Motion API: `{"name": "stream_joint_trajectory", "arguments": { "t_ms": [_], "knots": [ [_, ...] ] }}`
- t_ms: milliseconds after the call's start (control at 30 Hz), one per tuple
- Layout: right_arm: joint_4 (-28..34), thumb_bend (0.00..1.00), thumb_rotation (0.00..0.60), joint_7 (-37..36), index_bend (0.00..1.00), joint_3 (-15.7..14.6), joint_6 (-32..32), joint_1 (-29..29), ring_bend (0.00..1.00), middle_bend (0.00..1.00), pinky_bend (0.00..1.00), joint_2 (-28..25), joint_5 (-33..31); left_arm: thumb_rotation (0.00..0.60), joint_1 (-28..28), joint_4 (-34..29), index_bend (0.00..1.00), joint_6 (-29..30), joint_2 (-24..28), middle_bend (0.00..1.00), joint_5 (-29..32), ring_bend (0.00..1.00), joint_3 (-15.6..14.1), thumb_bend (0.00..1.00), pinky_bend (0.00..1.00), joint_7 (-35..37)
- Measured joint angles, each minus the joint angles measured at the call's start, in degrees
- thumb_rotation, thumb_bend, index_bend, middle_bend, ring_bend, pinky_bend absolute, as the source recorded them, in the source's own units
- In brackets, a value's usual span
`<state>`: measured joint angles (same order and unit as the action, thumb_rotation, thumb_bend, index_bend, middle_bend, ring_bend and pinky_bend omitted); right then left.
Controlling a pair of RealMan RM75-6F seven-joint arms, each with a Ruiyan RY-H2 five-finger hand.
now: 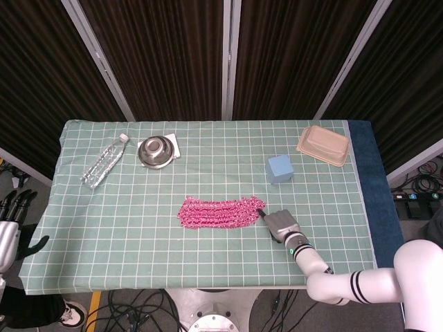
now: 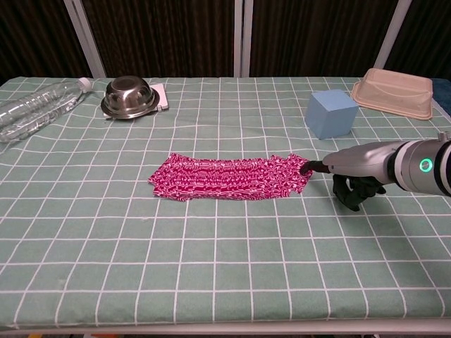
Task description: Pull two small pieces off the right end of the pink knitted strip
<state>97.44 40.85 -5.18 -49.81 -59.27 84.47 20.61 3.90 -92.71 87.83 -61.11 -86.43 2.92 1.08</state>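
From the head view, the pink knitted strip (image 1: pixel 220 211) lies flat near the middle of the green checked cloth (image 1: pixel 124 228), and my right hand (image 1: pixel 279 225) presses on its right end, one fingertip at the edge. My left hand (image 1: pixel 12 221) hangs off the table's left side, fingers apart, holding nothing. At chest height, the right hand (image 2: pixel 352 176) presses on the strip's (image 2: pixel 225 177) right tip, with the blue cube (image 2: pixel 331 113) behind it.
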Motion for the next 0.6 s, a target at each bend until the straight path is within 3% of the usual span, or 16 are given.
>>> {"name": "stream_joint_trajectory", "arguments": {
  "t_ms": [600],
  "knots": [
    [0.47, 1.0, 0.6, -4.72, 0.01, -2.88, 1.28, 3.42, 0.87, 0.88, 0.76, -6.58, 1.42, 0.6, 0.06, -0.09, 0.1, -0.08, -0.07, 0.08, -0.65, 0.0, -0.29, 0.19, 0.14, -0.45]
  ]
}}
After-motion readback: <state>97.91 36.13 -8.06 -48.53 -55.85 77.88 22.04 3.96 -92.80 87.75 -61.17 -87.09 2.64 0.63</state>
